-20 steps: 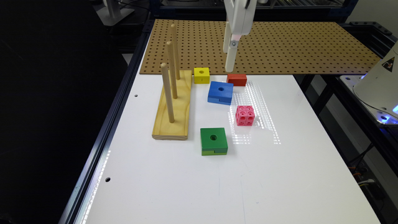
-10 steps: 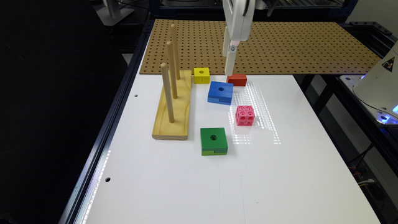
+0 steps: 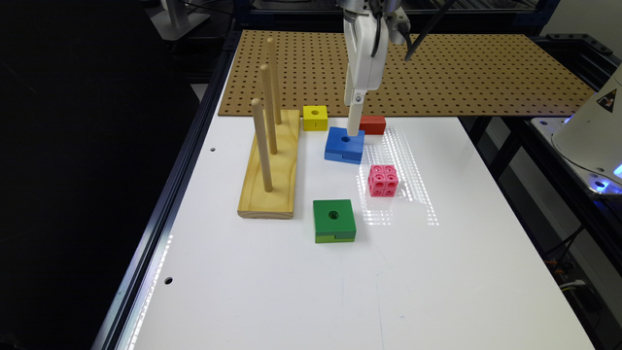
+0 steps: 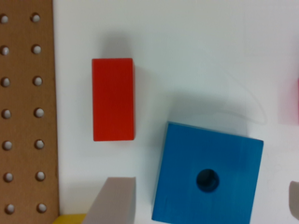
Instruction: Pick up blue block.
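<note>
Looks like a robotics lab. Marked out by a white worktable [image 3: 437,272] on dark metal framing [image 3: 160,204], a brown pegboard [image 3: 486,73] at twelve o'clock, and cabling at three o'clock.

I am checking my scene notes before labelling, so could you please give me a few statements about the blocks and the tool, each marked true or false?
1. The blue block lies flat on the white table. True.
2. The tool is shut on the blue block. False: its fingers stand open on either side of it.
3. The green block sits on a peg. False: it lies on the table beside the peg stand.
4. A red block lies near the blue block. True.
</note>
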Controlling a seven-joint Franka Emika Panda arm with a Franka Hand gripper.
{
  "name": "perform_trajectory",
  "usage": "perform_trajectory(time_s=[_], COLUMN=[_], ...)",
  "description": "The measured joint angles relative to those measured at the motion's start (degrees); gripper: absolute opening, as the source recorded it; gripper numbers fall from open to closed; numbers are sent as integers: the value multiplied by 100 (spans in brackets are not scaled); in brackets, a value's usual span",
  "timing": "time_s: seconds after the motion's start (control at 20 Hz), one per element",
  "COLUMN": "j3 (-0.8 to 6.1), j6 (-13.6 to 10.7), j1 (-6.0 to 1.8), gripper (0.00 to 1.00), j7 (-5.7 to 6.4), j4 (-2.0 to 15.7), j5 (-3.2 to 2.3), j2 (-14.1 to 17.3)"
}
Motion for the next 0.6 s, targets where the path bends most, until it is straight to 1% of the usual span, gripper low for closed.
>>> perform_trajectory(time_s=[0.15, 0.35, 0.5, 0.6], j3=[0, 1, 26, 73], j6=[64, 278, 372, 370], j1=[0, 0, 19, 28], gripper=[100, 100, 100, 100], j7=[0, 0, 17, 46], j4=[-1, 1, 42, 146], j5=[0, 0, 0, 2], j2=[97, 299, 378, 435])
